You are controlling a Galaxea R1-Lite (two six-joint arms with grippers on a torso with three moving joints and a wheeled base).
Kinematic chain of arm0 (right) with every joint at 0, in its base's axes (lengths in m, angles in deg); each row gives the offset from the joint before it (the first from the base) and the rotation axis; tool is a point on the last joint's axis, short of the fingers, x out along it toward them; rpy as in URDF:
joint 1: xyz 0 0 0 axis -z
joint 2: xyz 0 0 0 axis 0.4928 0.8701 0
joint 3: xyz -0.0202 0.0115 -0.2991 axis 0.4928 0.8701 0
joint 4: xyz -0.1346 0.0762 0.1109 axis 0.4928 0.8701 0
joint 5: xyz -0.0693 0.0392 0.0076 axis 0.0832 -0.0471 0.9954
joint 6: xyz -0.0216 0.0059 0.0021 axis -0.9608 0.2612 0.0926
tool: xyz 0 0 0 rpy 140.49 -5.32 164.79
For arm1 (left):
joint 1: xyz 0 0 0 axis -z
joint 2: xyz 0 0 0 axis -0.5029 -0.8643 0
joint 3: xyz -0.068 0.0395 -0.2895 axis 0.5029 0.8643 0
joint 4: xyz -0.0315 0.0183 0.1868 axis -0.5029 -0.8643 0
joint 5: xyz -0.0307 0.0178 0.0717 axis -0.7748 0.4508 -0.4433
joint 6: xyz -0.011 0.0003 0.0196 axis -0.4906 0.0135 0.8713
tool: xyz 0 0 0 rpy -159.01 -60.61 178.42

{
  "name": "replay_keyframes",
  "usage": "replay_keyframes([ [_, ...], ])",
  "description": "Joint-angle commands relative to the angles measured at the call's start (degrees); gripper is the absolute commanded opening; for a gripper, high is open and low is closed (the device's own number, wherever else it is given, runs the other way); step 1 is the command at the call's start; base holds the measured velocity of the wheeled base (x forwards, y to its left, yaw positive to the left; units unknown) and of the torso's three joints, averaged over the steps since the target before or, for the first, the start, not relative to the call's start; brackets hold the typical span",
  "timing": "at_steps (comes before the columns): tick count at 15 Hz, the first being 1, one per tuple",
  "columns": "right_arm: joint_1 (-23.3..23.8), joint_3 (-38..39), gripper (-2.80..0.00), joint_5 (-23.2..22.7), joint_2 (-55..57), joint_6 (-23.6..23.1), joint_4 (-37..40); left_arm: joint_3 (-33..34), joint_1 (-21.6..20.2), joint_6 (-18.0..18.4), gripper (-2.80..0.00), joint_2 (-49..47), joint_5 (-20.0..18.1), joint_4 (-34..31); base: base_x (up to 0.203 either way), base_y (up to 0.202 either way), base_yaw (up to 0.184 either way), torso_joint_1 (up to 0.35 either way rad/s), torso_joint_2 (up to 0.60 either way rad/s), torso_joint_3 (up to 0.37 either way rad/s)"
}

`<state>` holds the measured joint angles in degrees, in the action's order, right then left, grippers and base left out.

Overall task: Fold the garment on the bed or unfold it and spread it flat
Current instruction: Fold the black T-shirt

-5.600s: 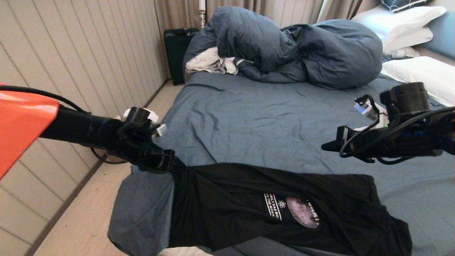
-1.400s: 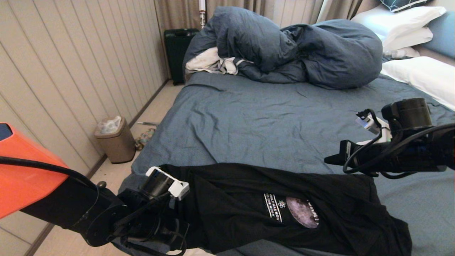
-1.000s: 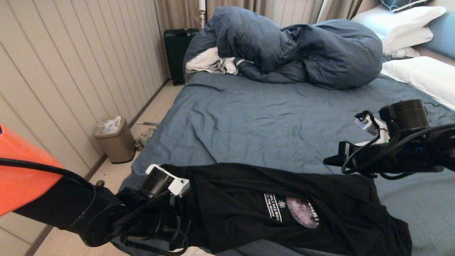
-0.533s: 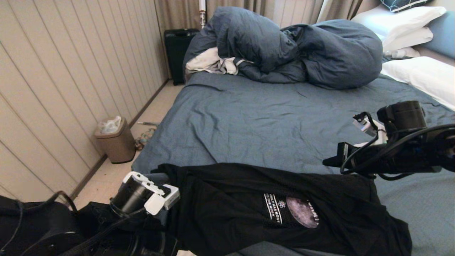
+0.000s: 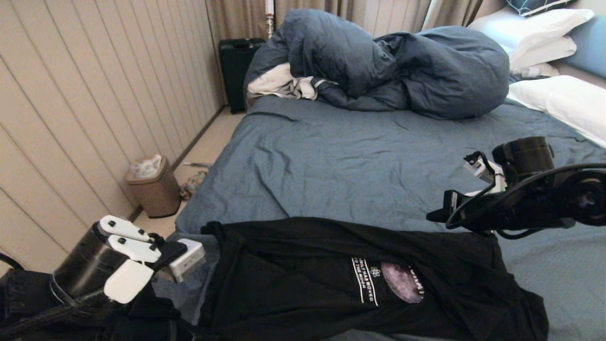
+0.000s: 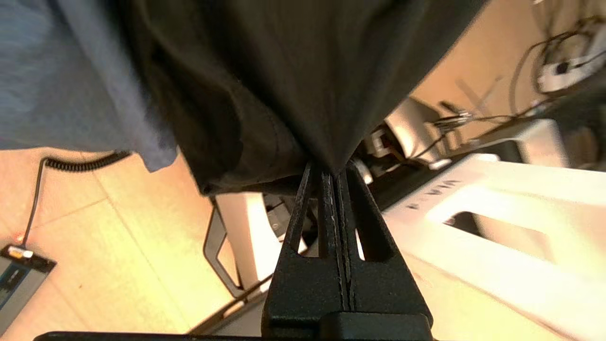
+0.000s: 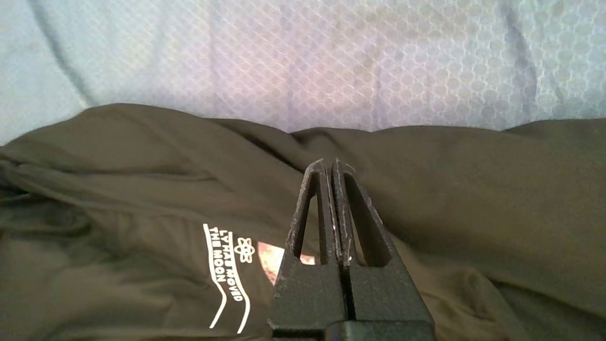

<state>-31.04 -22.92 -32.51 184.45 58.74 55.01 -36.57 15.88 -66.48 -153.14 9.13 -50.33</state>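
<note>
At bed's near left corner: left claw (image 6: 337, 176) pinches T-shirt (image 5: 331, 279) edge, off bed (image 5: 341, 161) side. Shirt's long axis runs left-right along near edge. Right claw (image 7: 331, 166) closed, empty, hovering above far hem, right of print.

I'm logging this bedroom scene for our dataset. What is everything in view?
T-shirt: 1, black with moon print, near edge of bed
bed: 1, slate-blue sheet
duvet: 1, dark blue, bunched at far side
white cloth: 1, beside duvet
pillows: several, white, far right
bin: 1, tan, floor by wall
suitcase: 1, black, far corner
left gripper: shut on T-shirt's edge, past the bed's edge
right gripper: shut, empty, above T-shirt
</note>
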Motion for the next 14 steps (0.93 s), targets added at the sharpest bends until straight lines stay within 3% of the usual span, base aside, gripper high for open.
replay_keyframes([
  [1, 0.1, -0.2, -2.80, -0.1, 1.4, 0.1, -0.1, -3.6, 0.3, -0.1, -2.80, 3.1, 0.1, -2.7, 0.000, 0.000, 0.000, 0.000, 0.00, 0.000],
  [8, 0.0, -0.1, -2.80, 0.0, 2.5, 0.5, -1.5, -14.4, -0.8, 0.5, -2.80, -1.7, 0.4, -5.9, 0.000, 0.000, 0.000, 0.000, 0.00, 0.000],
  [14, 0.0, -0.2, -2.80, 0.0, 3.1, 0.5, -1.5, -24.2, -9.0, 3.4, -2.80, -9.7, 0.4, -6.0, 0.000, 0.000, 0.000, 0.000, 0.00, 0.000],
])
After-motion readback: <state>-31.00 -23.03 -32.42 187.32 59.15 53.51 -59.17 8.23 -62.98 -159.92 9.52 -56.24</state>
